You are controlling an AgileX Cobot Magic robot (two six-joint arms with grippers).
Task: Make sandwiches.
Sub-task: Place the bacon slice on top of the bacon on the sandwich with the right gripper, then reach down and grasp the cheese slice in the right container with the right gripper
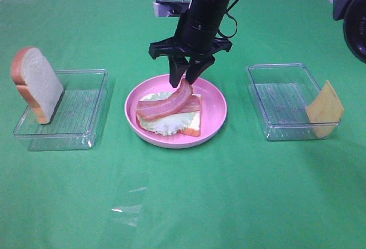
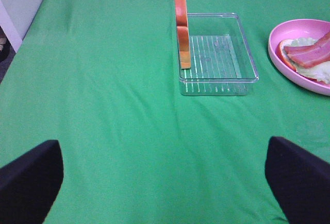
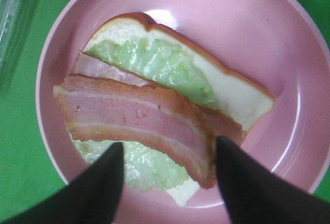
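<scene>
Two bacon strips (image 1: 167,105), diagonal across lettuce (image 1: 166,125), top one's high end apparently in right pincer's (image 1: 186,79) grip.

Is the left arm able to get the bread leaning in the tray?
Probably yes: the left gripper is open, and only bare green cloth lies between it and the bread in the tray.

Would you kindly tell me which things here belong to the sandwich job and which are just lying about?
Job: base bread, lettuce, bacon, spare bread, cheese, plate, left tray, right tray.
Lying about: plastic scrap.
</scene>
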